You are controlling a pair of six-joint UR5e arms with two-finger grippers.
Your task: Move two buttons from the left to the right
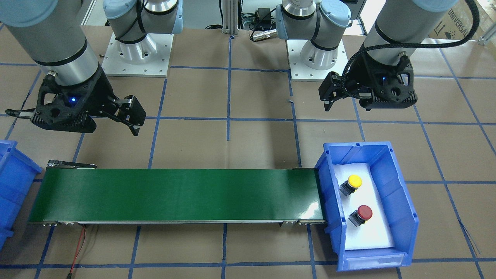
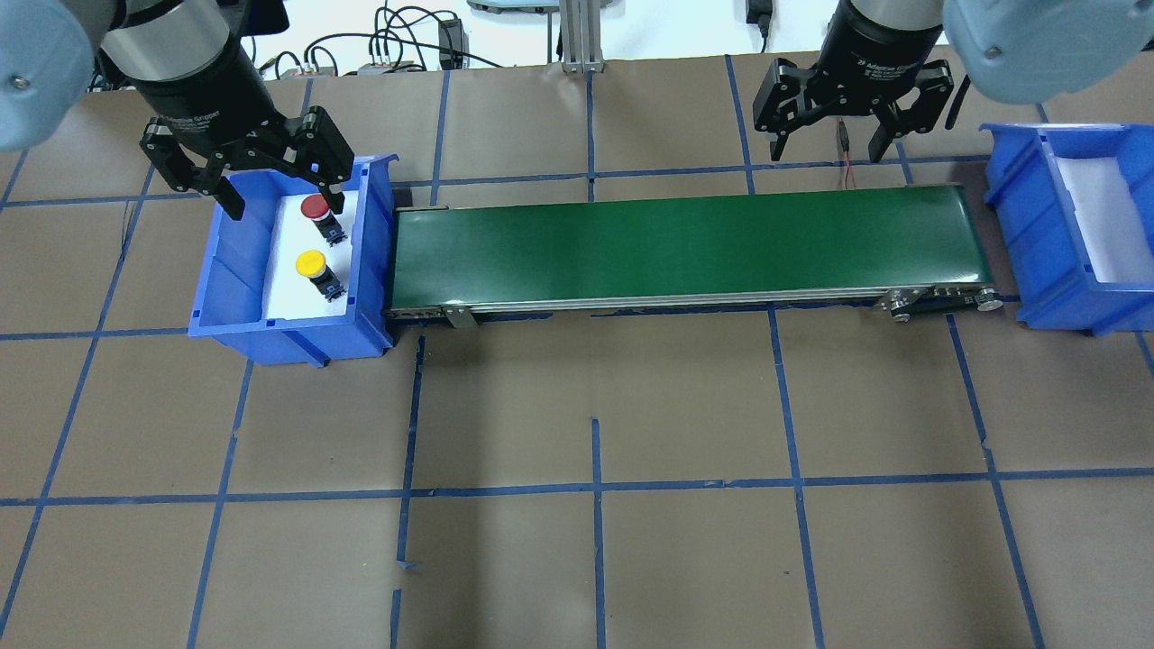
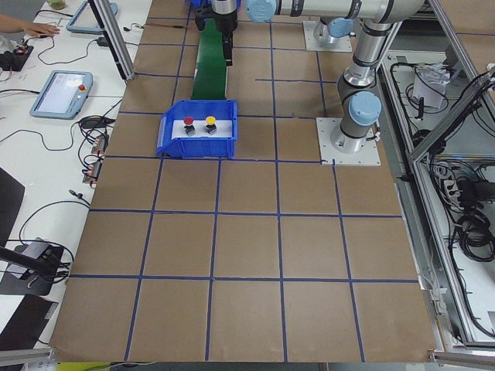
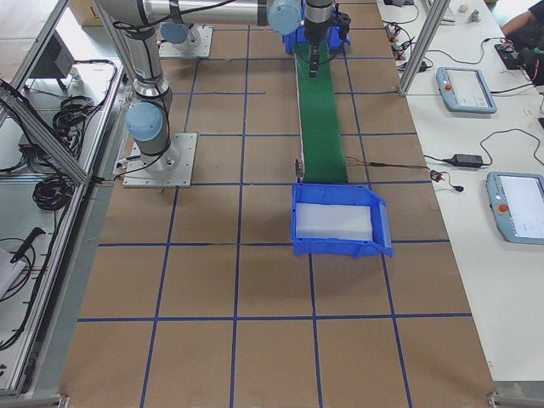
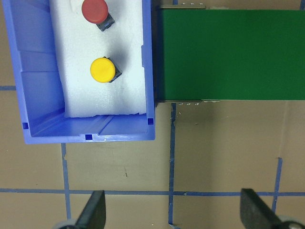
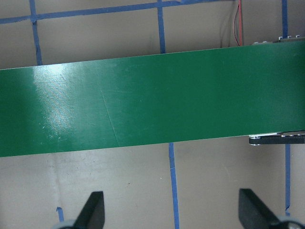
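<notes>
No button had crossed, and both transfers appeared left to do. The yellow-capped mushroom push-button [image 2: 311, 263] and the red-capped mushroom push-button [image 2: 315, 206] stood upright on white foam in the blue plastic bin [image 2: 206, 297] at the left end of the long green conveyor belt [image 2: 676, 248]. In the overhead view, red sat at 12 o'clock of yellow. The second blue plastic bin [image 2: 1023, 225], off the belt's right end, showed only its foam liner.

The left end effector [image 2: 286, 205] hung high over the brown-papered worktop [image 2: 595, 541], fingers spread wide and gripping nothing. In its wrist view both caps lay toward 11 o'clock, well apart from the fingertips. The right end effector [image 2: 827, 151] hovered wide open and unladen near the belt's right end.
</notes>
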